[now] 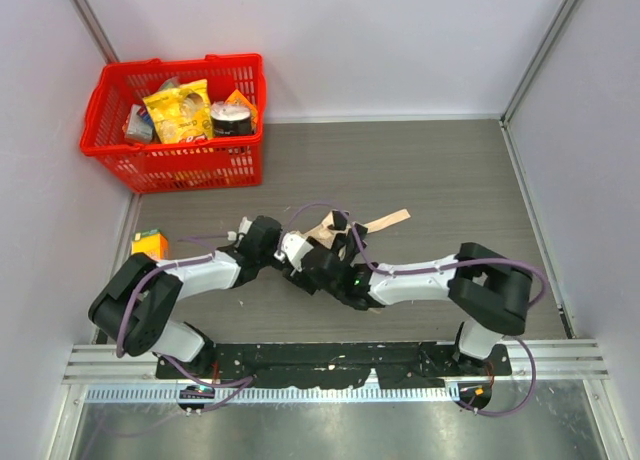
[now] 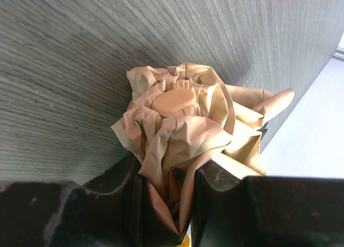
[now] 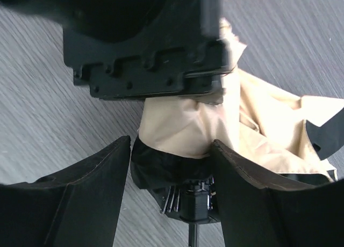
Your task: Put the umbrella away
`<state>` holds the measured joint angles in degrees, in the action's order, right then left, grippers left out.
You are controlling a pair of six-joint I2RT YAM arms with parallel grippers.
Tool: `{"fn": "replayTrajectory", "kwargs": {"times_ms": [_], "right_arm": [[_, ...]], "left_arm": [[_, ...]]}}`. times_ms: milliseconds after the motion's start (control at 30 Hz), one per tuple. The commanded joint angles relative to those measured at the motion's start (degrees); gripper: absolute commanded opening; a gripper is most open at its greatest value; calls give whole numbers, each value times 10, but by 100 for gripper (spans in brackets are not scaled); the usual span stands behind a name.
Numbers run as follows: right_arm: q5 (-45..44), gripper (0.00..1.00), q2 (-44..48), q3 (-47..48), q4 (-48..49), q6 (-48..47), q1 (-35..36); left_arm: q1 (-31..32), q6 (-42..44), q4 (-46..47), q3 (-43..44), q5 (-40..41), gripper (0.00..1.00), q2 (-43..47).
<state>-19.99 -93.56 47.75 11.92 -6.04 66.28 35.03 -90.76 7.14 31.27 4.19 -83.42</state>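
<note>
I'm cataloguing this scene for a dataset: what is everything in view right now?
umbrella: one, pale beige with black parts, bunched mid-table between both grippers
basket: one, red, far-left corner of the table
yellow packet: one, yellow, inside the basket
round tub: one, dark, in the basket beside the packet
small box: one, orange, left table edge
table: one, grey wood grain
left gripper: one, black, closed on the umbrella's fabric
right gripper: one, black, jaws wide around the umbrella's black end
</note>
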Motion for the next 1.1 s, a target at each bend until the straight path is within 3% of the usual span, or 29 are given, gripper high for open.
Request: {"fn": "replayTrajectory", "kwargs": {"times_ms": [0, 133, 233, 300, 433, 467, 533, 667, 700, 900, 1067], "right_arm": [[-80, 66, -54, 30, 55, -87, 20], [-145, 64, -99, 37, 71, -112, 30], [-250, 55, -135, 42, 78, -114, 36], [-265, 49, -146, 23, 106, -115, 37], [-274, 25, -173, 7, 108, -87, 36], [-270, 13, -175, 4, 103, -81, 36], [-257, 1, -173, -9, 103, -62, 36], [-177, 1, -138, -51, 102, -27, 37], [-167, 1, -132, -57, 103, -18, 36], [-59, 1, -78, -110, 108, 32, 12], [30, 1, -60, -126, 110, 54, -23]], "left_arm": [[4, -10, -115, -18, 11, 0, -3], [4, -20, -126, -17, 5, 0, -5], [4, -29, -127, -21, -2, 0, -3], [5, -41, -125, -24, -8, 0, -2], [4, -51, -118, -31, -15, 0, 8], [4, -52, -115, -36, -14, 0, 11], [5, -53, -108, -41, -9, 0, 19], [4, -49, -75, -57, 5, 0, 33], [4, -45, -51, -64, 9, 5, 38], [2, -14, 71, -138, 57, 99, 93], [-6, 29, 155, -190, 66, 100, 142]]}}
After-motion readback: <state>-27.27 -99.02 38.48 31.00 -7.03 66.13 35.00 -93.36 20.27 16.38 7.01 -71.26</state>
